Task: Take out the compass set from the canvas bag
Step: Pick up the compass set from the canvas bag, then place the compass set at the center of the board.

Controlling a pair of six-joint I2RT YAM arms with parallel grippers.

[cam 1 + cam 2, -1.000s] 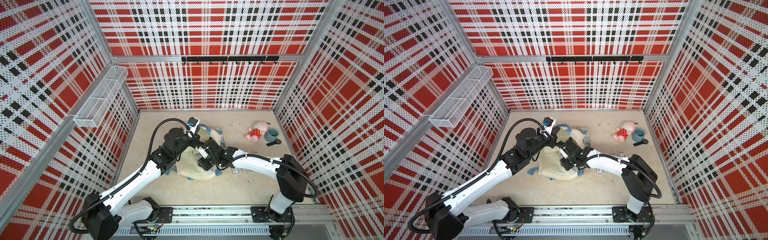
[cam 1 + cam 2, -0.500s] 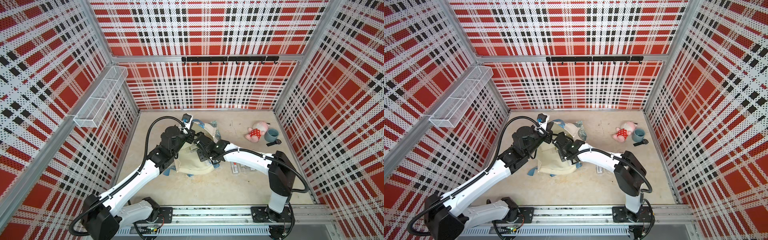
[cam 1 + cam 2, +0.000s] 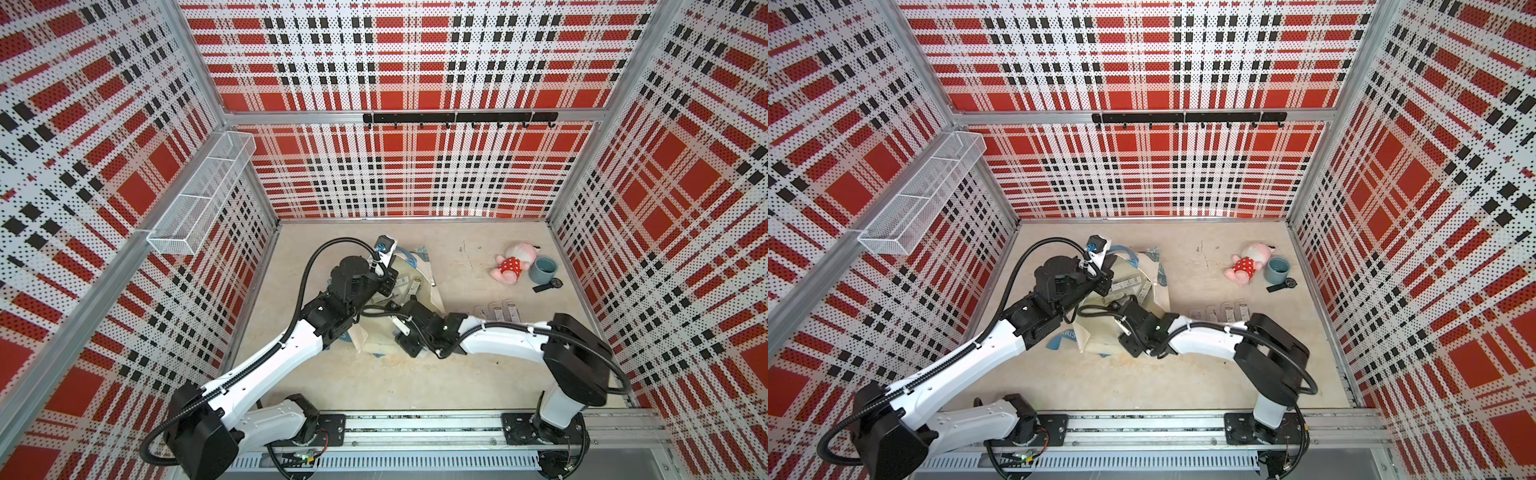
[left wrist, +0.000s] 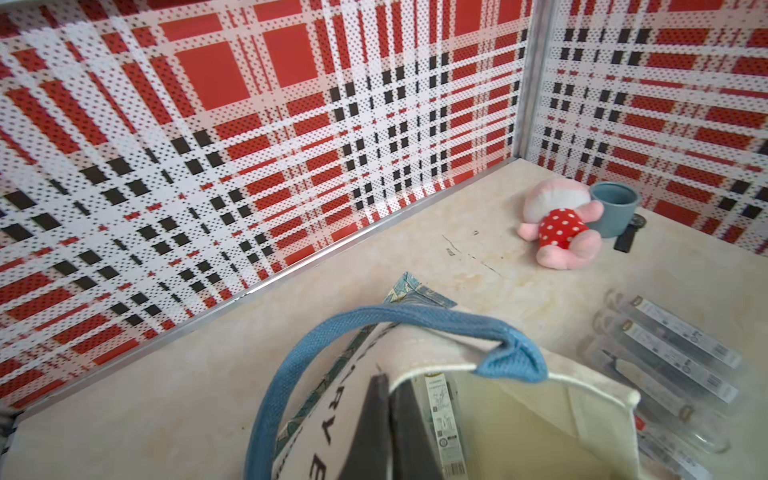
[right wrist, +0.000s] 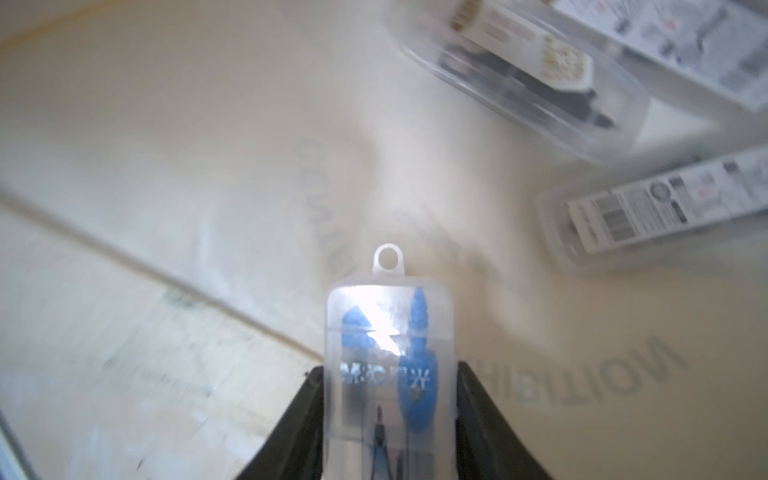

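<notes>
With the left hand [image 4: 386,388] closed on the rim of the canvas bag [image 4: 540,411] to hold its mouth open, the right hand [image 5: 388,372] is clamped on a cased compass set [image 5: 388,328] inside the bag; lifting it clear remains, while several cases [image 4: 685,332] already lie on the tabletop [image 4: 187,386].

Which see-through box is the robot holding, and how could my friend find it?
Find the big cream canvas bag with blue handles lying on the beige table. Inside it, the black fingers of the right gripper pinch a clear plastic compass set. Unlike the other clear cases nearby, which show white barcode labels, it shows a blue compass and a small hanging loop.
</notes>
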